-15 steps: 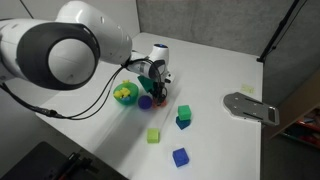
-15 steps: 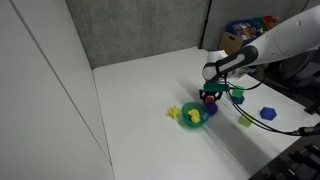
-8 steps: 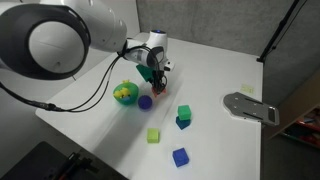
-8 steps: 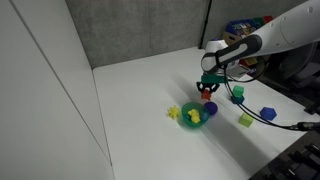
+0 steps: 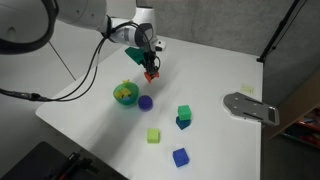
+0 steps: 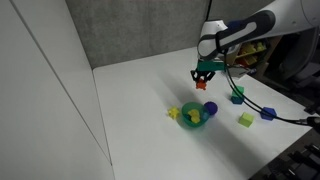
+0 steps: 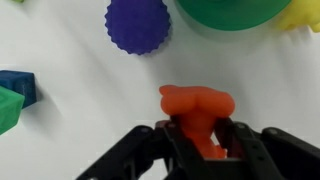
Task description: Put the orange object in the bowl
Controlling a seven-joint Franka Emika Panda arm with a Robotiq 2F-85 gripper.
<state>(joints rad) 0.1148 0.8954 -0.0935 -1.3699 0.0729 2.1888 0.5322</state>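
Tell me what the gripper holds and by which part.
The gripper holds the orange object, pinching its narrower stem end between the jaws; the wider lobed end sticks out.

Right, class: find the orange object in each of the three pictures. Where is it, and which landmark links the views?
In an exterior view: orange object upper middle, up and right of the bowl.
In an exterior view: right of centre, above the bowl.
Wrist view: lower centre, in the gripper; bowl at the top edge.
Shared landmark: the green bowl.
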